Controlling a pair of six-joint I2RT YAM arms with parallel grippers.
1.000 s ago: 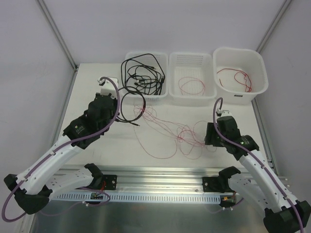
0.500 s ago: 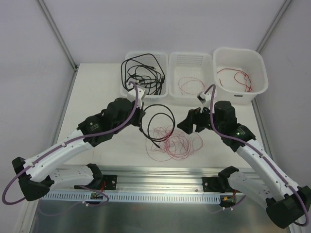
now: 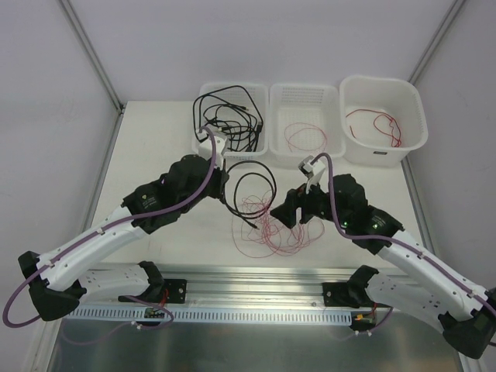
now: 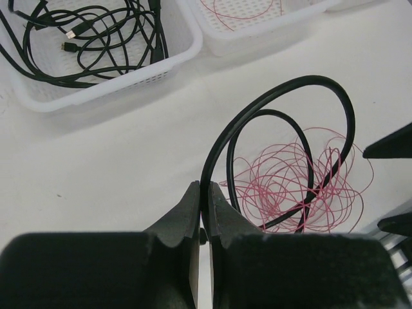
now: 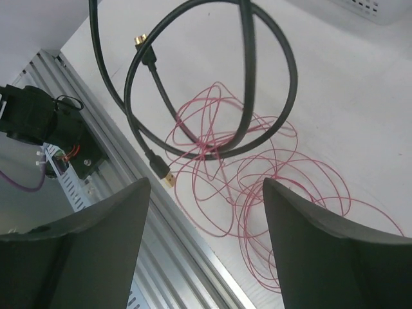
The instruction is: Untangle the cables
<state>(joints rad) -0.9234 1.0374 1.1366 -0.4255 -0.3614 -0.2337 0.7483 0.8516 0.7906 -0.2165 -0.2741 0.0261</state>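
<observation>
The left pincer [image 4: 205,187] is clamped shut on a black cable [image 4: 309,78], which rises from its tips in a double loop over the near middle of the desk [image 3: 155,155]. Under the loop, touching it, lies a heap of red wires [image 4: 283,187], and the cable seems to pass through some of their coils. The right pincer [image 5: 205,193] hangs above the heap with its jaws wide and nothing between them. Three baskets [image 3: 306,87] along the far edge hold more cables. If the left arm lifts, the plug [image 5: 164,174] could snag the red coils and drag or tighten them. A careless right grip might catch both cable and wires.
</observation>
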